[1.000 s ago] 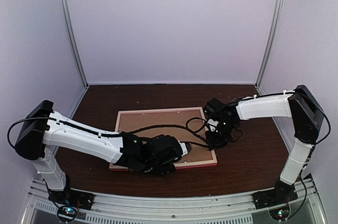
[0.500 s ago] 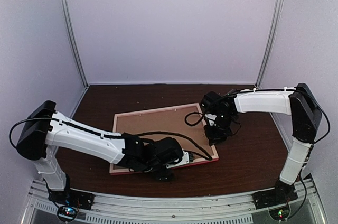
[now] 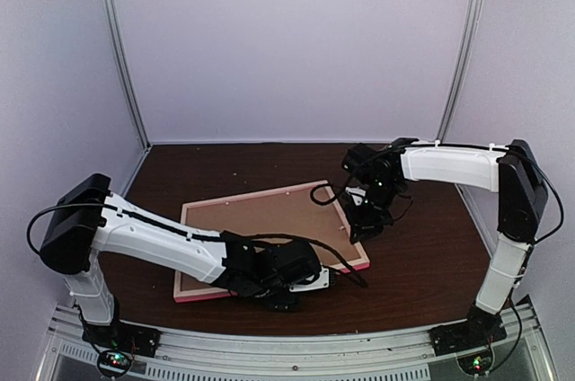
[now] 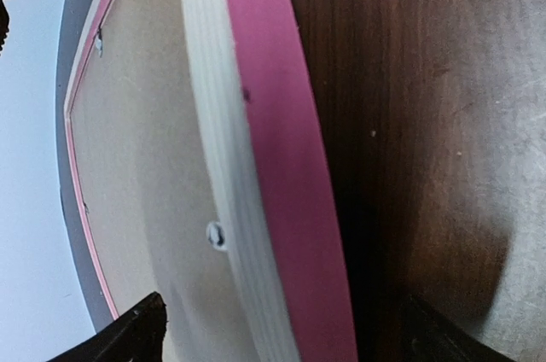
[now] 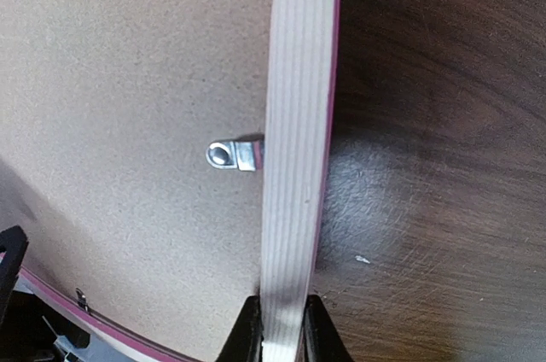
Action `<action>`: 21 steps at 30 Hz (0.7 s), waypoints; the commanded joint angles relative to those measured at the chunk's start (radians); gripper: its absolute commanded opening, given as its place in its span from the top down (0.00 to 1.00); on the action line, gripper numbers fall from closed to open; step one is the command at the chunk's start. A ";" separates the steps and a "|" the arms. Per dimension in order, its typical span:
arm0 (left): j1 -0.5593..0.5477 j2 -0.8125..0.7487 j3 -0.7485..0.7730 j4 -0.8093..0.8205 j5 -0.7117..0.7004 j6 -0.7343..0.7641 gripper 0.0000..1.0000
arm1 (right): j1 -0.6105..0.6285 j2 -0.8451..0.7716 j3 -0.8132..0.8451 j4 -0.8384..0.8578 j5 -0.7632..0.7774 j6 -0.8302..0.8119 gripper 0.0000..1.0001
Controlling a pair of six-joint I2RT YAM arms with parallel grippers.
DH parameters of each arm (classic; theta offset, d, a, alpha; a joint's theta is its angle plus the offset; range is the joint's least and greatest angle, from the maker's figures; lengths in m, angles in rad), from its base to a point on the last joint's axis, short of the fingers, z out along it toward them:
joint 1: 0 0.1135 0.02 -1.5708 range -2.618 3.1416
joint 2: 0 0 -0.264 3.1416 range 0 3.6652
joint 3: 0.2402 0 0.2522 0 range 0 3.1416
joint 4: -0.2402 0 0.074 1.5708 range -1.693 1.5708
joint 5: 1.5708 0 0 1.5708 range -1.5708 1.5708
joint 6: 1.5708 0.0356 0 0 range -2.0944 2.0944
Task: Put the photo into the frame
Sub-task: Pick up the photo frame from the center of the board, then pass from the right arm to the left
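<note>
The frame (image 3: 193, 294) lies back up on the dark table, its pink rim around a brown backing board (image 3: 260, 233). My right gripper (image 3: 359, 230) is shut on the frame's right rim; in the right wrist view its fingertips (image 5: 249, 332) pinch the pale wood edge (image 5: 294, 123). My left gripper (image 3: 328, 278) is open at the near right edge. In the left wrist view it (image 4: 286, 338) straddles the pink rim (image 4: 273, 166) with its fingers wide apart. The photo is hidden.
A small metal tab (image 5: 232, 155) holds the backing board at the right rim. Black cables trail across the board from both wrists. Pale walls with metal posts (image 3: 126, 66) close in the table on three sides.
The frame has turned counter-clockwise: its left end swung nearer and its right end farther. My right gripper moved up with the rim. My left gripper shifted slightly nearer.
</note>
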 commanded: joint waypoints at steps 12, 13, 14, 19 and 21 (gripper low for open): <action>-0.005 0.087 0.075 0.055 -0.228 0.067 0.20 | -0.018 -0.035 0.056 -0.022 -0.104 -0.051 1.00; -0.005 0.088 0.080 0.048 -0.228 0.062 0.22 | -0.019 -0.035 0.056 -0.022 -0.106 -0.051 1.00; -0.005 0.088 0.083 0.041 -0.228 0.056 0.24 | -0.021 -0.036 0.055 -0.021 -0.105 -0.052 1.00; -0.008 0.084 0.095 0.013 -0.226 0.026 0.36 | -0.029 -0.033 0.049 -0.015 -0.108 -0.053 1.00; -0.014 0.084 0.101 0.006 -0.223 0.020 0.42 | -0.031 -0.030 0.048 -0.011 -0.112 -0.053 1.00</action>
